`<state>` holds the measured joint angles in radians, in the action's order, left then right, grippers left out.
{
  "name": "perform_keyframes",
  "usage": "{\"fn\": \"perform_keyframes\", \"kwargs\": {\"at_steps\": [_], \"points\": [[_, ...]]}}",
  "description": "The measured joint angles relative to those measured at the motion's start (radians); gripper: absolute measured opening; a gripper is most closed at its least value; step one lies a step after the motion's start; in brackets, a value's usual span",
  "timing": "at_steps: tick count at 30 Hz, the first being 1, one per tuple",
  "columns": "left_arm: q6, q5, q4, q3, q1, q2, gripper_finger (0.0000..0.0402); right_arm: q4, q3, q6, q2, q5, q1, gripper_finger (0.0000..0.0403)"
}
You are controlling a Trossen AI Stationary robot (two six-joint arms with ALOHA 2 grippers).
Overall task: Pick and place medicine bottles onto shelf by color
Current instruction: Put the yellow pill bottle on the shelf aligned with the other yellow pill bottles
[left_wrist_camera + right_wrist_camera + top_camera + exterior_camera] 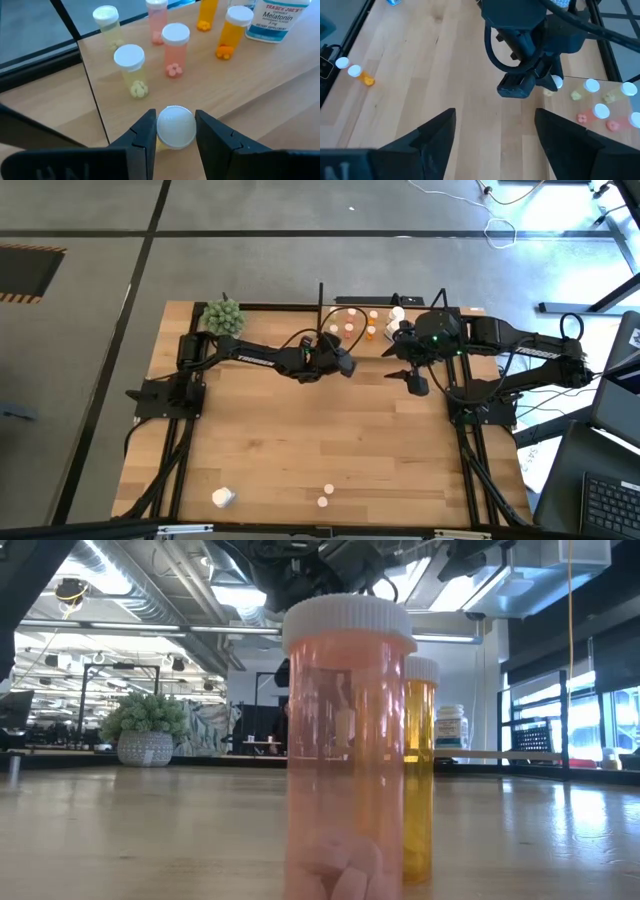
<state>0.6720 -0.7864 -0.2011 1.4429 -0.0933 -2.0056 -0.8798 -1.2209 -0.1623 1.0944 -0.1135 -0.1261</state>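
Observation:
My left gripper (175, 132) is shut on a pale yellow medicine bottle with a white cap (175, 126), at the left edge of the shelf (210, 90). It also shows in the high view (345, 365). On the shelf board stand two pale yellow bottles (131, 70), two pink ones (175, 47), two orange ones (232, 30) and two larger white bottles (275, 20), each upright on its base. My right gripper (495, 145) hangs open above the table (415, 383), right of the left gripper, with nothing between its fingers. My left gripper pinches the bottle between its two fingers, one on either side of the white cap (161, 131). The fingers come from the table's left, slanting down. The bottle stands roughly upright, cap up. Cap and fingers hide its bottom.
A green plant ball (223, 315) sits at the table's far left. A pink bottle (348, 740) and an orange one (420, 770) stand near the front edge, by a white bottle (223, 497). Thin black shelf uprights (321, 305) rise at the far edge.

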Motion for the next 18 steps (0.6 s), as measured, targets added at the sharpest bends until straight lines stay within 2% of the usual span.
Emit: {"fn": "perform_keyframes", "kwargs": {"at_steps": [18], "points": [[0.0, -0.008, -0.016, 0.0, -0.02, 0.0, 0.0102, 0.0, 0.0, 0.0, 0.0, 0.0, 0.0, 0.0273]]}}
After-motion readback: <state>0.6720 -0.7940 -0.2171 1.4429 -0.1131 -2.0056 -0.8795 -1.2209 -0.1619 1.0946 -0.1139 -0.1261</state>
